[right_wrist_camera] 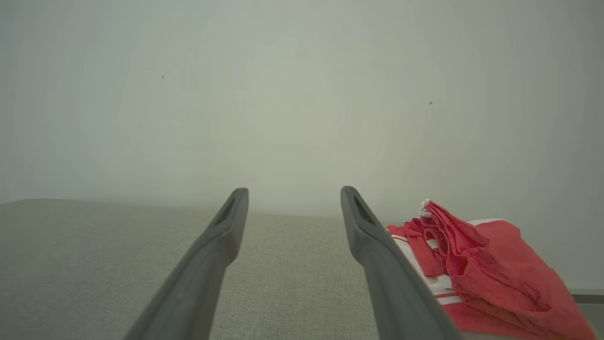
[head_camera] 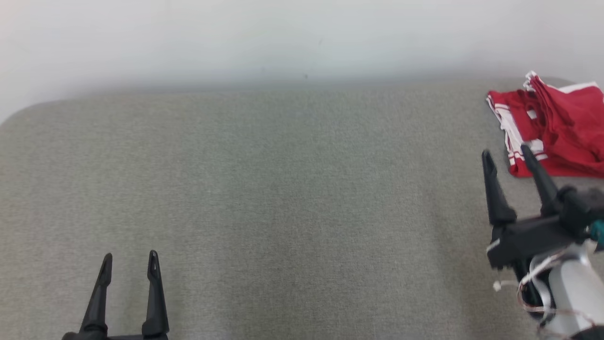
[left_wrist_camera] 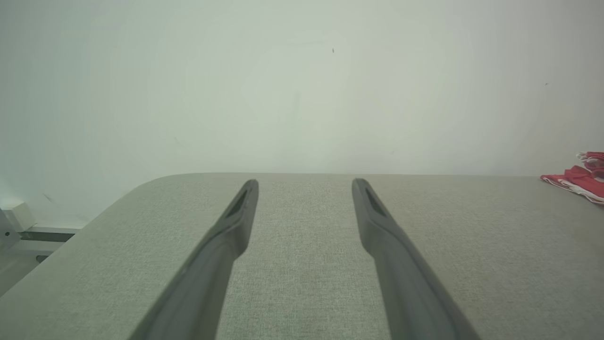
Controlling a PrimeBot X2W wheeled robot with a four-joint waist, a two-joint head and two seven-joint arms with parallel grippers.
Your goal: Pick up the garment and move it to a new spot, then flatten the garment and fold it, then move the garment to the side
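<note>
The garment (head_camera: 557, 127) is red with white stripes and lies crumpled at the far right of the grey table (head_camera: 283, 198). It also shows at the right in the right wrist view, garment (right_wrist_camera: 486, 274), and as a small red patch at the right edge in the left wrist view, garment (left_wrist_camera: 578, 182). My right gripper (head_camera: 507, 158) is open just in front and left of the garment, its right finger tip over the garment's near edge, with nothing between the fingers. My left gripper (head_camera: 130, 259) stands open at the lower left, far from the garment.
A pale wall (head_camera: 302, 38) rises right behind the table's far edge. The table corner rounds off at the far left (head_camera: 28, 115). A white fixture (left_wrist_camera: 16, 222) sits beyond the table's left edge.
</note>
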